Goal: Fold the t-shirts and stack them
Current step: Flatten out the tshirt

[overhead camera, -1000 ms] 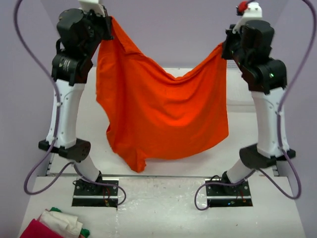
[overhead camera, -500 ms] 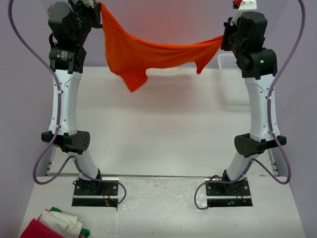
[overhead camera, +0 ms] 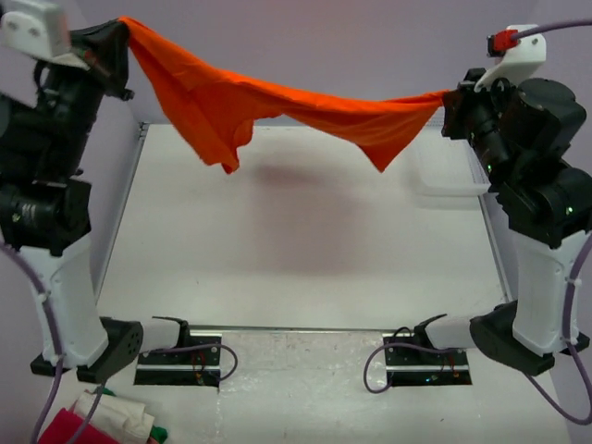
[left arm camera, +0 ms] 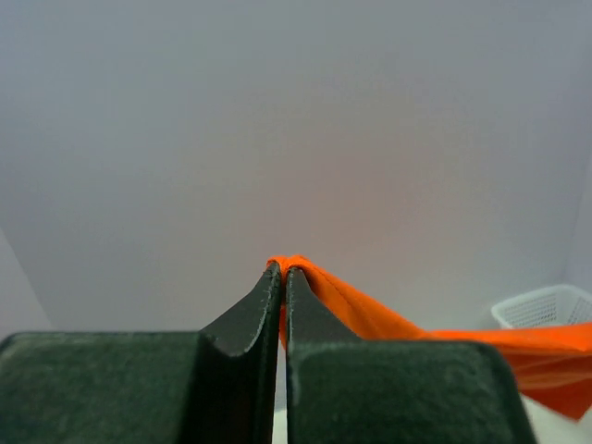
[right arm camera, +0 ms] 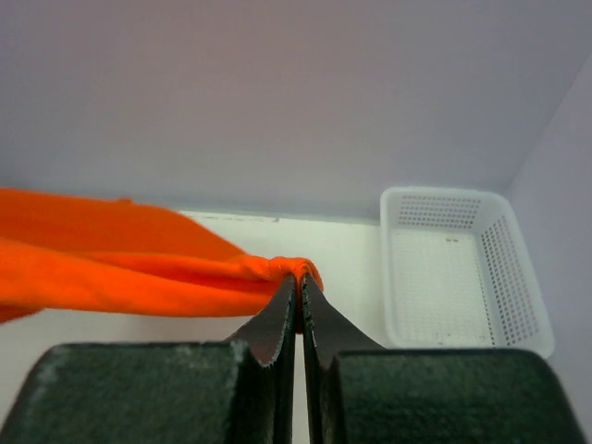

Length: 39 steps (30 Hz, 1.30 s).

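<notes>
An orange t-shirt (overhead camera: pixel 268 102) hangs stretched in the air between both arms, high above the white table (overhead camera: pixel 305 250), with a flap drooping at the left and another at the right. My left gripper (overhead camera: pixel 122 28) is shut on its left corner; the pinched cloth (left arm camera: pixel 319 287) shows in the left wrist view at the fingertips of the left gripper (left arm camera: pixel 282 270). My right gripper (overhead camera: pixel 450 96) is shut on the right corner; the bunched cloth (right arm camera: pixel 139 264) runs leftward from the right gripper (right arm camera: pixel 298 277).
A white plastic basket (right arm camera: pixel 458 268) sits at the table's far right; it also shows in the left wrist view (left arm camera: pixel 546 305). A red, white and green cloth pile (overhead camera: pixel 106 421) lies at the near left, in front of the arm bases.
Both arms have swung outward and apart, stretching the shirt from a hanging sheet into a taut band. The shirt stays gripped at both corners.
</notes>
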Each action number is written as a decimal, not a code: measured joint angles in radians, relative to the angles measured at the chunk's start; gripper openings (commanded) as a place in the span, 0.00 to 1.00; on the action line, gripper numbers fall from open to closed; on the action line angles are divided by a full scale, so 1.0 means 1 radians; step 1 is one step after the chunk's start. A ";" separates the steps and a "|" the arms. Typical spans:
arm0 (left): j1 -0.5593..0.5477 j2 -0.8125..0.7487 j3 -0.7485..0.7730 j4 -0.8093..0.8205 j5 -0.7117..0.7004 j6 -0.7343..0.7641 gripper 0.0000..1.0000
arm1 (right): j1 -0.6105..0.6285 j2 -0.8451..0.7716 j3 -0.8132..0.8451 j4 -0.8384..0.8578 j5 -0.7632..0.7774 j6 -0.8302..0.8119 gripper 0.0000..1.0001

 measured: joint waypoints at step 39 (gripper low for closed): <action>0.136 0.606 0.227 0.196 0.231 -0.100 0.00 | -0.094 0.455 0.245 0.108 -0.058 -0.074 0.00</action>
